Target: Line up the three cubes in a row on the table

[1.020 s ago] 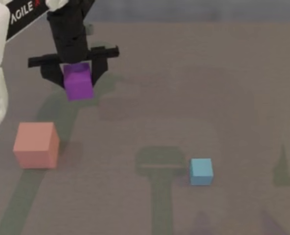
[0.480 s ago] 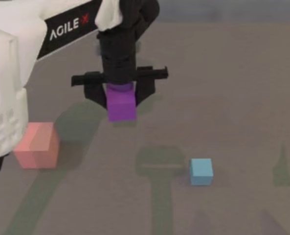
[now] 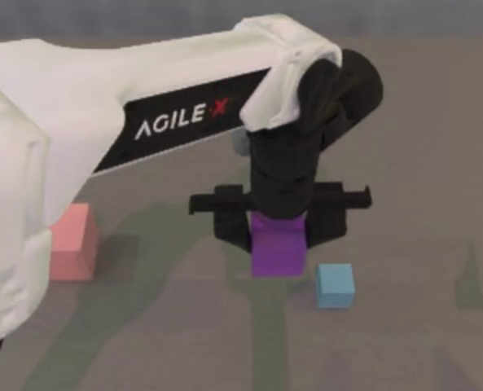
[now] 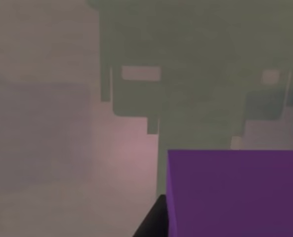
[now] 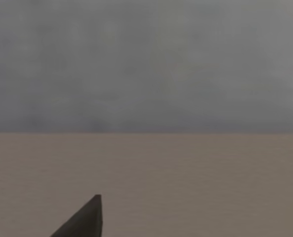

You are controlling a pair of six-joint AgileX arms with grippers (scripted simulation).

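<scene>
While our left arm (image 3: 103,130) stretches from the left edge of the top view across to the centre, it covers much of the table (image 3: 420,147), a dull grey-brown surface marked with faint dark shadow shapes. We note the white arm casing with its black AgileX band running diagonally through the upper left of the frame.

Next in size, the salmon-pink cube (image 3: 72,243) sits at the left of the frame, partly hidden behind the arm, well apart from the other two cubes.

Our left gripper (image 3: 278,236) hangs just below the frame's centre, its black fingers clamped on either side of the purple cube (image 3: 278,248). We cannot tell from the top view whether that cube touches the table. In the left wrist view the purple cube (image 4: 235,192) fills the lower right corner, with a dark finger (image 4: 151,224) against its side.

Smallest, the light-blue cube (image 3: 335,285) rests on the table just beside the purple cube, to its lower right.

Our right arm is out of the top view; its wrist view shows only bare table and a dark fingertip (image 5: 84,219), so we cannot tell how its fingers stand.
</scene>
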